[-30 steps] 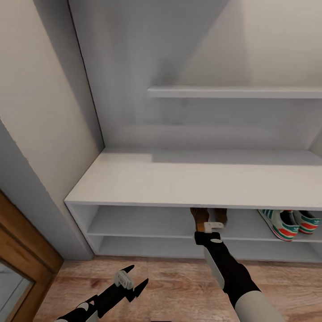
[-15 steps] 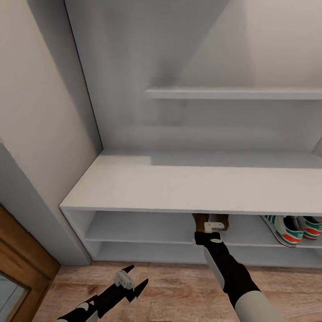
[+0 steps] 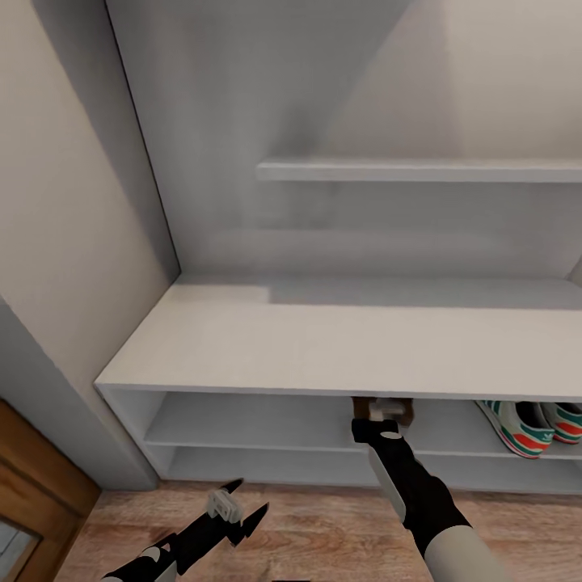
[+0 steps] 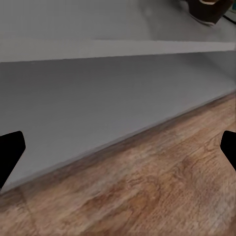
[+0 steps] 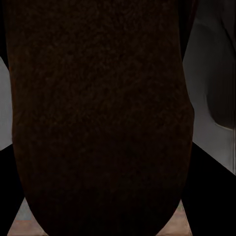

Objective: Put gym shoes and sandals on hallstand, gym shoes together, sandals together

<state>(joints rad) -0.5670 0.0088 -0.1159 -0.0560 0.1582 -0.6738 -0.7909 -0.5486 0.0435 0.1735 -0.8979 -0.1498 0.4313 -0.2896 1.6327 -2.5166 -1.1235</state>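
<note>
My right gripper (image 3: 386,409) reaches into the upper open shelf of the pale hallstand (image 3: 323,347), shut on a dark brown sandal (image 3: 406,412) that is mostly hidden under the bench top. In the right wrist view the sandal's dark sole (image 5: 98,113) lies between the black fingers (image 5: 209,196). Both gym shoes (image 3: 517,424), cream with green stripes and red-orange patches, stand side by side on the same shelf to the right. My left gripper (image 3: 250,497) hangs open and empty over the wood-plank floor (image 3: 323,525). The left wrist view shows a brown sandal (image 4: 206,10) on the shelf.
A grey wall panel and a wooden door frame (image 3: 40,485) stand at the left. A straight wall shelf (image 3: 420,170) juts out above the bench top. The lower open shelf (image 3: 267,465) sits just above the floor.
The head camera has shifted, so the hallstand sits lower and further left in the picture. More of the sandal is hidden under the bench top. Both arms look unmoved.
</note>
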